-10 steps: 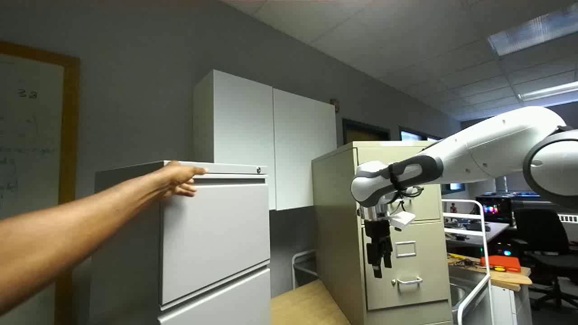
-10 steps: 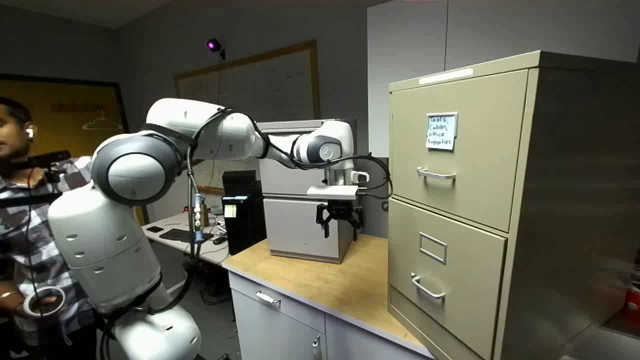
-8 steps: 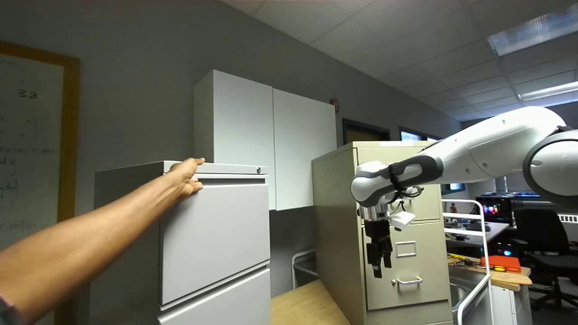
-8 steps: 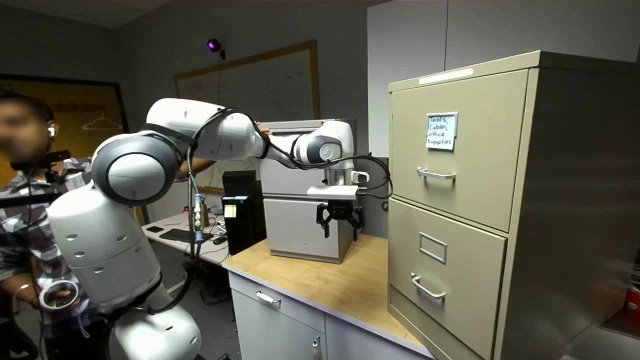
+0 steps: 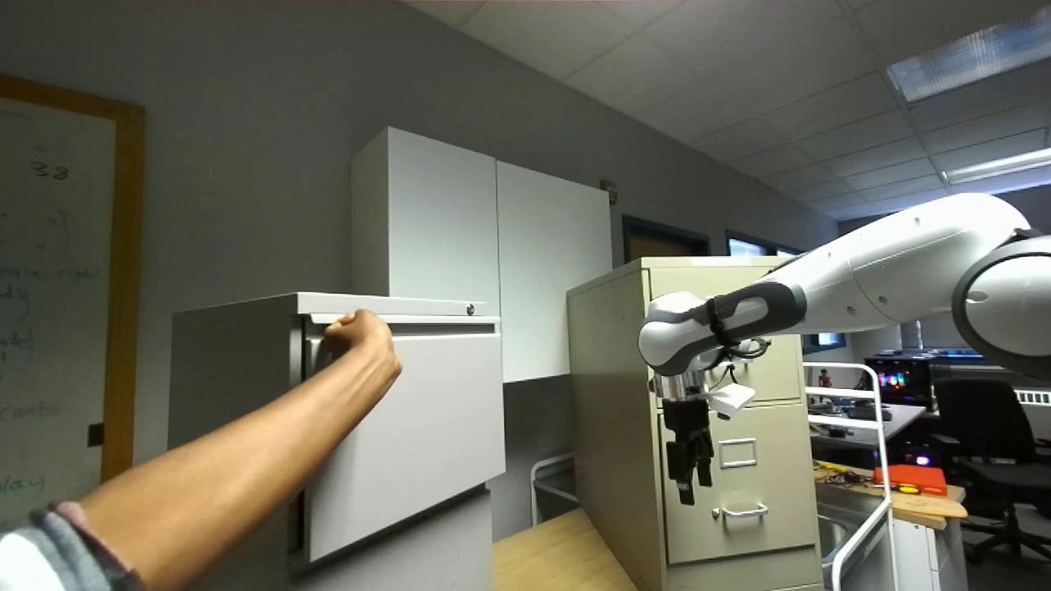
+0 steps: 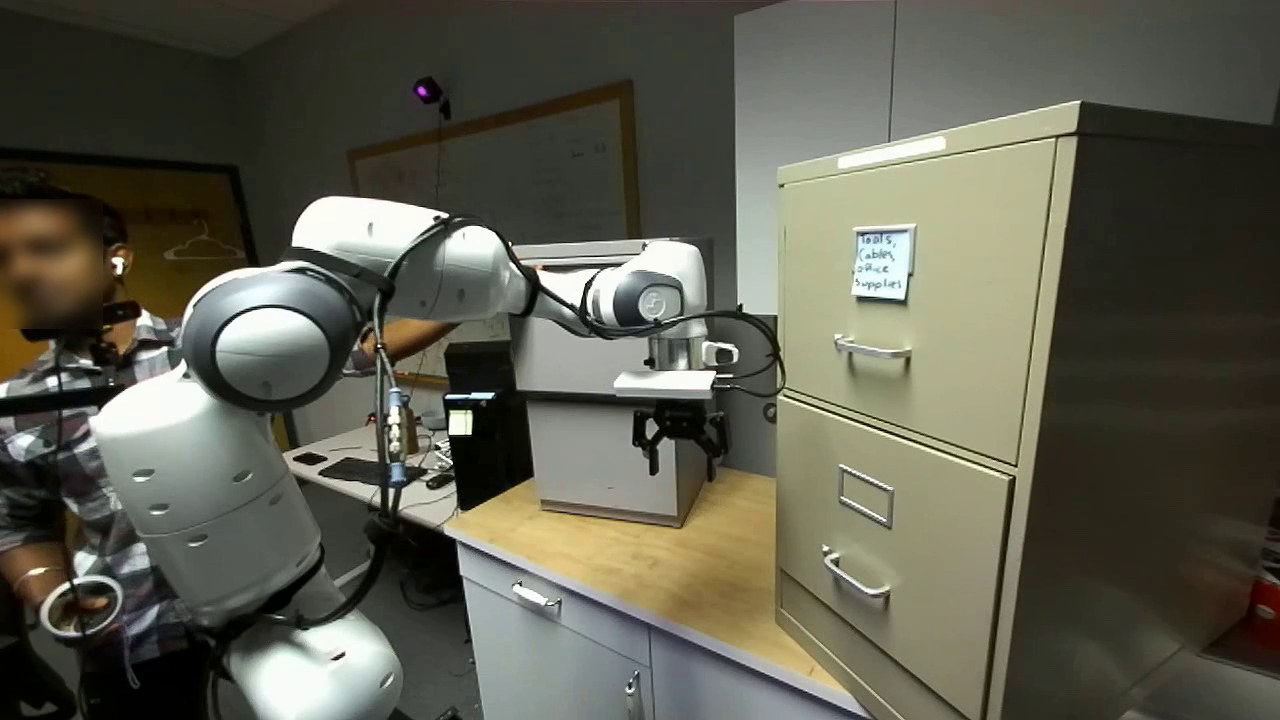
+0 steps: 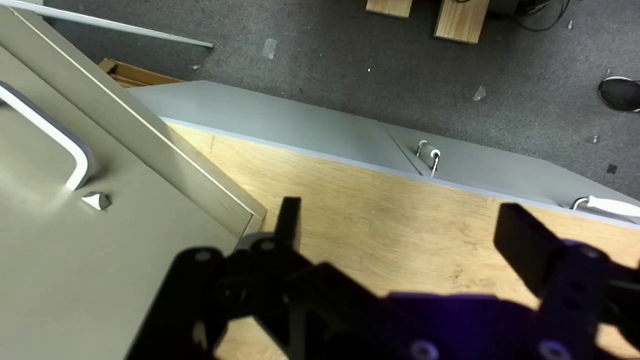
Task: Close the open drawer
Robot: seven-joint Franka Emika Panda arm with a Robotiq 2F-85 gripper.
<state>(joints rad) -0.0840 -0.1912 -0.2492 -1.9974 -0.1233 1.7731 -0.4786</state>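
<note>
The drawer (image 5: 427, 435) is the wide upper drawer of the light-grey cabinet (image 5: 226, 410). In an exterior view its front stands a little out from the cabinet body, with a dark gap along its side. A person's hand (image 5: 359, 332) holds the lip at its top left. The drawer (image 6: 562, 362) also shows in an exterior view, partly hidden behind the arm. My gripper (image 5: 695, 491) points down, apart from the drawer, near the beige filing cabinet. It is open and empty, also seen as the gripper (image 6: 683, 470) in front of the grey cabinet. In the wrist view the gripper (image 7: 397, 210) has widely spaced fingers; the drawer is out of view.
The beige filing cabinet (image 6: 910, 390) stands beside the arm on the wooden counter (image 6: 610, 545), with protruding handles. The person's forearm (image 5: 246, 443) crosses in front of the grey cabinet. The person (image 6: 90, 430) stands behind the arm. White wall cupboards (image 5: 443, 213) hang behind.
The person's hand has moved from the cabinet's top edge to the drawer's lip. The upper drawer has come out slightly from the cabinet. The arm and gripper have not visibly moved.
</note>
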